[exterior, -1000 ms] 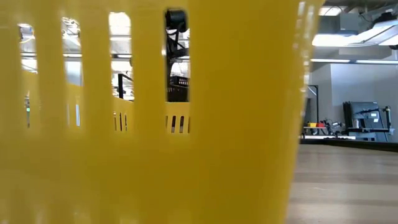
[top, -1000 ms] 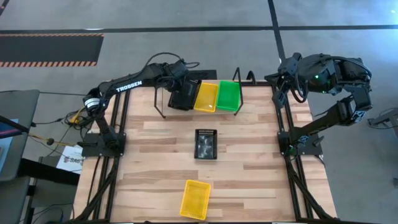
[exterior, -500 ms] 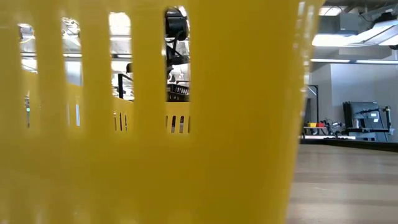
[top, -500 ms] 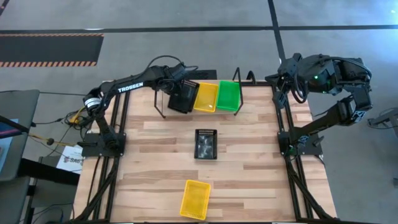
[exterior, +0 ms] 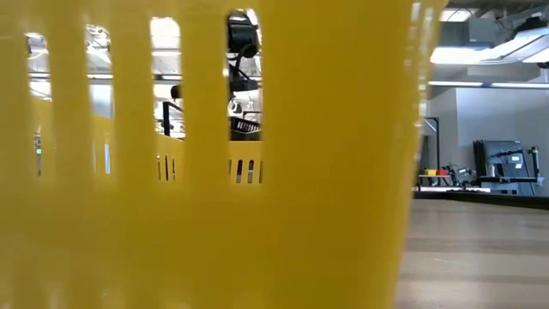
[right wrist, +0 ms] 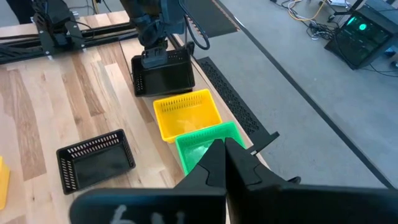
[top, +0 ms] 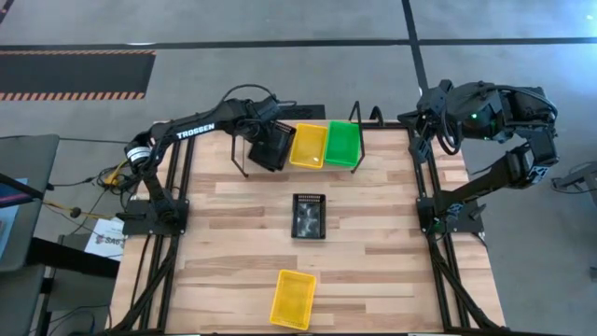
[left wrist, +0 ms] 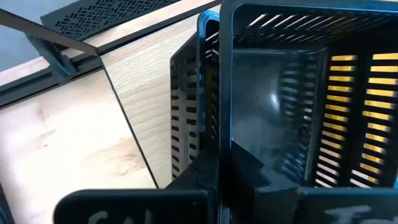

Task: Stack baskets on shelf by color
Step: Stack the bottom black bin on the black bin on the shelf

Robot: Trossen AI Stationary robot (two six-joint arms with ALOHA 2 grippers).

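Observation:
My left gripper (top: 264,132) is over the shelf's (top: 355,140) left end, shut on a black basket (top: 271,149) that tilts beside the yellow basket (top: 309,146). A green basket (top: 341,142) stands on the shelf to the right of the yellow one. In the left wrist view a second black perforated wall (left wrist: 186,118) shows close beside the held basket (left wrist: 280,112). Another black basket (top: 309,216) sits at the table's middle and a yellow basket (top: 292,299) near the front edge. My right gripper (right wrist: 224,155) waits shut, high at the right. My left gripper pinches the black basket's long wall (left wrist: 224,134) on the side away from the yellow basket, one finger inside and one outside. The fingers come from above, slanting down. The basket hangs tilted; whether its bottom touches the shelf I cannot tell.
The near yellow basket (exterior: 214,172) fills most of the low view; the left arm (exterior: 243,34) shows only through its slots. The shelf's wire end (left wrist: 118,106) stands left of the held basket. Bare wood lies left and right of the middle black basket.
My left gripper has eased the black basket a little toward the table's left and down at the shelf's left end, and the basket has tipped slightly. It stays shut on the basket. The right arm has kept still.

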